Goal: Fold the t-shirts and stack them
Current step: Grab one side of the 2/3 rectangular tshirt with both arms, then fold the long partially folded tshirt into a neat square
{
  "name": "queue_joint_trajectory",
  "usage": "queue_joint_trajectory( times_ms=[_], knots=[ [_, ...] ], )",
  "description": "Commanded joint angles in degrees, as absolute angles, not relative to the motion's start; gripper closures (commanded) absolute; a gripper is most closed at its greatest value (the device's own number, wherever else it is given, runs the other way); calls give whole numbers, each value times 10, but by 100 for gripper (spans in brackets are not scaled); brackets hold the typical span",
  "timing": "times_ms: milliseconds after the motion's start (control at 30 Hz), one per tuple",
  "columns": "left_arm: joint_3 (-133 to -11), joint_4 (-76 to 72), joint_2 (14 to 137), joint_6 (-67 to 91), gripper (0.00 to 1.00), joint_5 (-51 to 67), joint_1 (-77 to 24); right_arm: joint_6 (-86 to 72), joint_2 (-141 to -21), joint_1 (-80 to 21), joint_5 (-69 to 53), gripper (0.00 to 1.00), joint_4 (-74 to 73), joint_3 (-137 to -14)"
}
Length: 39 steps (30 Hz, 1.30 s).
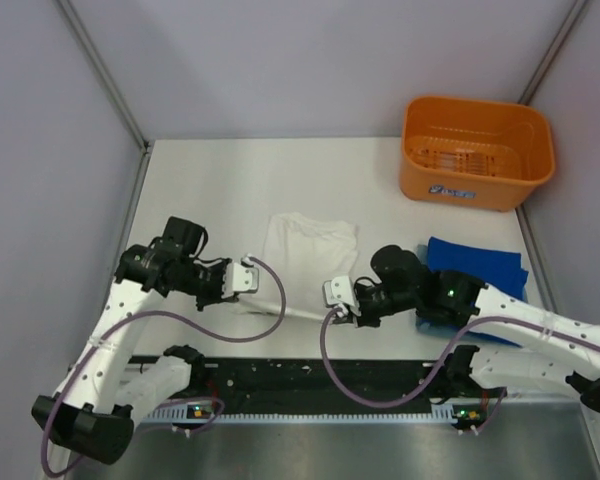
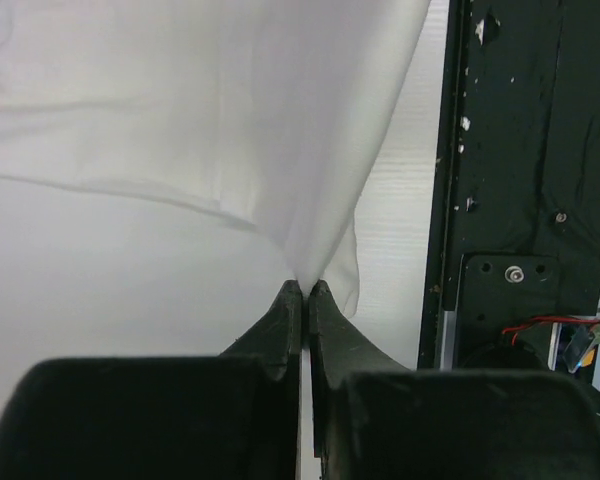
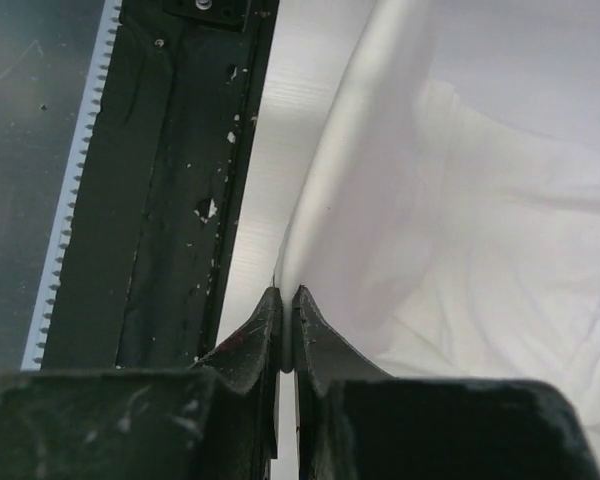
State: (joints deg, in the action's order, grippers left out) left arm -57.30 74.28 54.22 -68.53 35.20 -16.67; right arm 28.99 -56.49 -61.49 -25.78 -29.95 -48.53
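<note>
The white t-shirt [image 1: 308, 243] lies in the middle of the table, plain side up, no print showing. Its near hem is pulled into a taut line between my two grippers. On the left, my left gripper [image 1: 250, 296] is shut on one near corner; the left wrist view shows white cloth [image 2: 230, 110] pinched at its tips [image 2: 306, 288]. My right gripper [image 1: 334, 312] is shut on the other near corner, and white cloth [image 3: 460, 200] rises from its tips [image 3: 287, 293]. The blue t-shirt [image 1: 485, 268] lies folded at the right, partly under my right arm.
An orange plastic basket [image 1: 475, 150] stands at the back right. A black base plate [image 1: 310, 378] [image 2: 520, 150] runs along the near edge, close behind both grippers [image 3: 170, 150]. Grey walls close in the table on the left, back and right.
</note>
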Motion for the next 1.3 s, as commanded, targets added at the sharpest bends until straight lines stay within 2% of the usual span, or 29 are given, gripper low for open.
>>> queue_joint_trajectory(
  times_ms=[0, 133, 300, 500, 633, 767, 1067, 1133, 1200, 1267],
  knots=[
    [-638, 780, 558, -592, 100, 367, -165, 261, -568, -559, -249, 100, -335, -520],
    [-673, 674, 617, -492, 100, 303, -165, 247, -600, -451, -225, 100, -306, -539],
    [-730, 558, 712, -455, 100, 239, -164, 236, -663, -356, -217, 100, -219, -553],
    [-869, 540, 908, -429, 100, 184, -164, 225, -779, -270, -226, 100, -142, -572],
    [-983, 593, 1033, -403, 100, 165, -163, 234, -844, -244, -226, 100, -120, -602],
    [-1046, 592, 1118, -391, 100, 161, -163, 233, -906, -227, -220, 100, -113, -640],
    [-1086, 542, 1210, -388, 100, 137, -164, 230, -1013, -214, -194, 100, -120, -701],
    [-1083, 514, 1218, -383, 91, 128, -164, 222, -1033, -213, -164, 95, -116, -714],
    [-1082, 484, 1224, -373, 78, 113, -164, 215, -1055, -208, -150, 91, -106, -724],
    [-1085, 451, 1230, -351, 68, 92, -164, 191, -1082, -204, -105, 79, -95, -746]
  ],
)
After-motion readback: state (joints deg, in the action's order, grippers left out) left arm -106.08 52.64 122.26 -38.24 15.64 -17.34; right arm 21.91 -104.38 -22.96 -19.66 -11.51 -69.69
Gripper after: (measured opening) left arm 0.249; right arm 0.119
